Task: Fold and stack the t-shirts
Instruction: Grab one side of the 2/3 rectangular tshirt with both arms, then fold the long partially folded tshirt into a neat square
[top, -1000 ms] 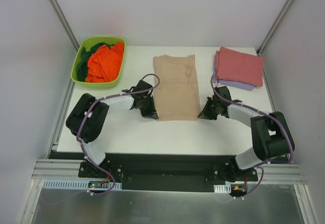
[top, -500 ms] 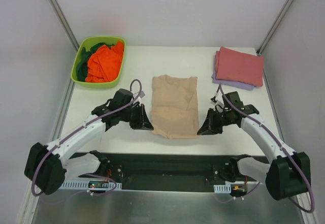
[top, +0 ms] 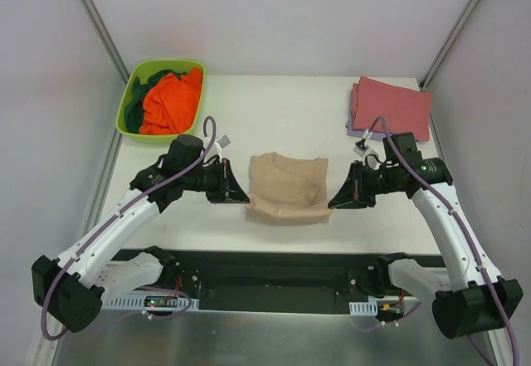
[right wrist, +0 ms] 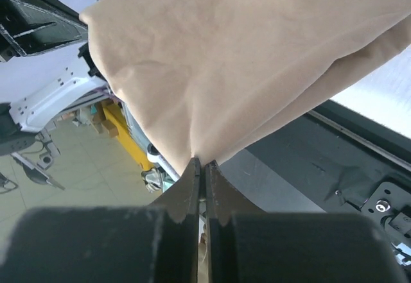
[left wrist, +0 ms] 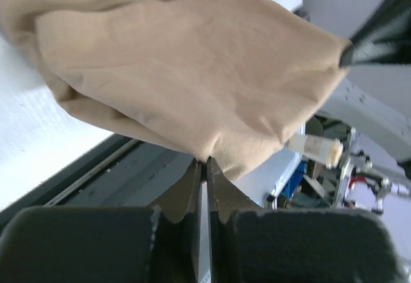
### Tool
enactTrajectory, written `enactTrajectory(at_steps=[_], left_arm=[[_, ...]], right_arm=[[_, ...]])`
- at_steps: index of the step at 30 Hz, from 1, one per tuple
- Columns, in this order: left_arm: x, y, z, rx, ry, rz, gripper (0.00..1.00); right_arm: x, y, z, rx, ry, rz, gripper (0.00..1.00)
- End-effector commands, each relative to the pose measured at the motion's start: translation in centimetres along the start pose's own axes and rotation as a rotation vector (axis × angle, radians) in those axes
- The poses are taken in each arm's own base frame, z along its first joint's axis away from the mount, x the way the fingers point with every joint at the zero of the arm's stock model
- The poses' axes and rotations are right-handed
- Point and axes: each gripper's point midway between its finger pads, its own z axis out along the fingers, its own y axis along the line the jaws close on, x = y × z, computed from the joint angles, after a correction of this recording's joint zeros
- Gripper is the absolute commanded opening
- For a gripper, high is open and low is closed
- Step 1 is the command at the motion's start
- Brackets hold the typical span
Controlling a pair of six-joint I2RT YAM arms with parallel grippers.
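Note:
The tan-beige t-shirt (top: 289, 187) hangs lifted between both arms above the table's near middle, its lower part sagging. My left gripper (top: 242, 197) is shut on its left bottom corner; in the left wrist view the cloth (left wrist: 192, 77) is pinched at the tips of my left gripper (left wrist: 206, 162). My right gripper (top: 334, 202) is shut on the right bottom corner, with the cloth (right wrist: 244, 58) spreading up from my right gripper (right wrist: 203, 163) in the right wrist view. A folded dusty red t-shirt (top: 392, 109) lies on a lavender one (top: 383, 138) at the back right.
A lime-green tub (top: 131, 109) at the back left holds a crumpled bright orange t-shirt (top: 172, 100) and a dark green one (top: 141, 92). The white table (top: 274, 100) ends at a black rail near the arm bases. Grey walls enclose the sides.
Both grippers have drawn the tan-beige t-shirt's near edge toward the front of the table and lifted it, so the shirt that lay flat and long now hangs bunched between them.

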Motion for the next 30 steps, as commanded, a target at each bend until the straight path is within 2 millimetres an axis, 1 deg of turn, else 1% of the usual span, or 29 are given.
enactTrajectory(at_steps=[1, 3, 5, 6, 7, 9, 15, 18, 22, 23, 25, 27, 30], left_arm=[[-4.4, 1.0, 0.2, -0.101, -0.109, -0.001, 0.00], [-7.0, 1.3, 0.5, -0.155, -0.179, 0.017, 0.00], [-9.0, 1.4, 0.7, -0.186, -0.237, 0.028, 0.00], [-10.0, 1.1, 0.8, -0.182, -0.256, 0.039, 0.00], [-10.7, 0.8, 0.9, -0.174, -0.266, 0.050, 0.00], [-11.6, 1.0, 1.5, -0.177, -0.260, 0.055, 0.00], [-13.9, 2.8, 3.0, -0.205, -0.229, 0.015, 0.00], [-15.9, 3.8, 3.6, -0.257, -0.271, 0.024, 0.00], [-18.5, 5.4, 4.7, -0.326, -0.303, 0.013, 0.00], [-19.0, 5.5, 5.0, -0.331, -0.306, 0.016, 0.00], [-19.9, 5.9, 5.9, -0.339, -0.294, 0.015, 0.00], [-20.7, 6.8, 6.8, -0.351, -0.279, 0.003, 0.00], [-21.9, 8.0, 7.6, -0.380, -0.281, -0.008, 0.00]], right_arm=[[-3.2, -0.3, -0.6, 0.056, -0.068, -0.013, 0.00], [-6.1, -0.9, -0.8, 0.094, -0.177, -0.043, 0.00], [-8.2, -1.3, -0.8, 0.098, -0.245, -0.027, 0.00], [-8.9, -1.3, -0.7, 0.081, -0.263, -0.018, 0.00], [-9.5, -1.4, -0.5, 0.060, -0.271, -0.009, 0.00], [-10.4, -1.7, -0.1, 0.041, -0.279, 0.012, 0.00], [-12.6, -3.1, 1.0, 0.025, -0.261, 0.061, 0.00], [-14.1, -4.2, 1.5, 0.039, -0.275, 0.072, 0.00], [-16.7, -6.5, 2.4, 0.085, -0.311, 0.103, 0.00], [-17.4, -6.5, 2.5, 0.079, -0.323, 0.087, 0.00], [-18.6, -7.3, 3.1, 0.084, -0.331, 0.098, 0.00], [-19.5, -8.2, 3.6, 0.090, -0.329, 0.120, 0.00], [-21.1, -9.4, 4.4, 0.103, -0.332, 0.145, 0.00]])
